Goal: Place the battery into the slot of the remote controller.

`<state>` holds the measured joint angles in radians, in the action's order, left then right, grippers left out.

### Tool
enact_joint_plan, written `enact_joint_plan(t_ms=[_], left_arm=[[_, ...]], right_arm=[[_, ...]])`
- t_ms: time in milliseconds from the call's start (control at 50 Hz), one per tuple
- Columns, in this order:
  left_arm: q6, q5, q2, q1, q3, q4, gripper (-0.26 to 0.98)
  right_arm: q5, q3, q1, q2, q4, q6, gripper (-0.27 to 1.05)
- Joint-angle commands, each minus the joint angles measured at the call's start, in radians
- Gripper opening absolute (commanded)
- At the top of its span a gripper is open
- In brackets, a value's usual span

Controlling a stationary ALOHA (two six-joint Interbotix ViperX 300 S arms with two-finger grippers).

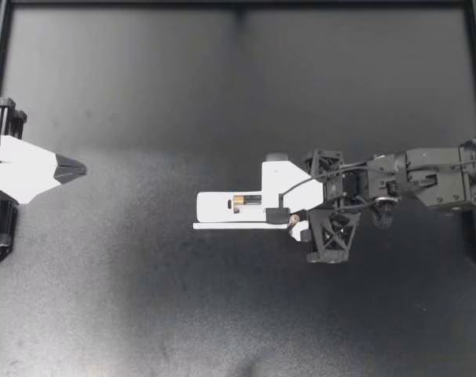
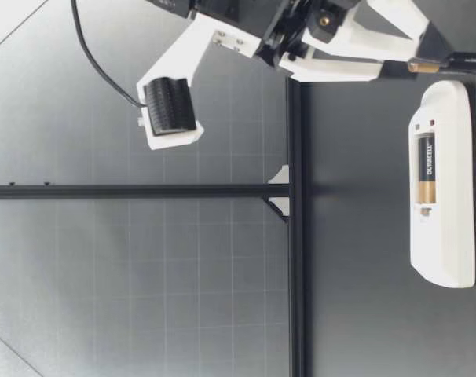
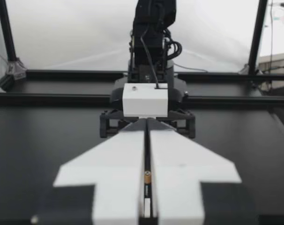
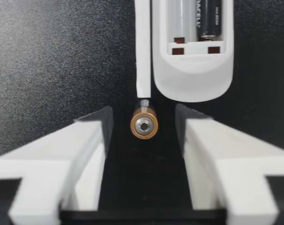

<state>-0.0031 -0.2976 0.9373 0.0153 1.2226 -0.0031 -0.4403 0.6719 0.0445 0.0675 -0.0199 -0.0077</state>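
The white remote (image 1: 222, 206) lies face down mid-table, its slot uncovered with one battery (image 1: 246, 201) seated in it. A second, loose battery (image 1: 295, 217) stands upright on the table just off the remote's right end. My right gripper (image 1: 291, 210) is open and straddles that battery with a gap on each side. The right wrist view shows the loose battery (image 4: 144, 124) end-on between the fingers (image 4: 93, 140), with the remote (image 4: 193, 75) just ahead. In the low view the loose battery (image 2: 423, 67) rests beside the remote (image 2: 446, 236). My left gripper (image 1: 69, 167) is shut at the table's left edge.
A thin white cover strip (image 1: 230, 226) lies along the remote's near side; it also shows as the strip (image 4: 142, 47) in the right wrist view. A black frame rail (image 1: 238, 3) borders the dark table (image 1: 144, 314). In the left wrist view my left gripper (image 3: 146, 197) faces the right arm (image 3: 149, 70).
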Motion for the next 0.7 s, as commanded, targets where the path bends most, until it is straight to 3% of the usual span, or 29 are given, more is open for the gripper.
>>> enact_joint_plan(t_ms=[0,360,680], left_arm=[[0.002,-0.009,-0.008,0.003,-0.011,0.000,-0.15],[-0.003,-0.011,-0.008,0.002,-0.011,0.000,-0.15],[-0.003,0.028,-0.060,0.005,-0.020,0.000,-0.15]], right_arm=[[0.003,-0.023,-0.006,-0.012,0.000,0.003,0.42],[-0.018,-0.028,-0.006,-0.018,0.000,0.008,0.10],[0.008,-0.026,-0.006,-0.094,-0.002,0.006,0.04]])
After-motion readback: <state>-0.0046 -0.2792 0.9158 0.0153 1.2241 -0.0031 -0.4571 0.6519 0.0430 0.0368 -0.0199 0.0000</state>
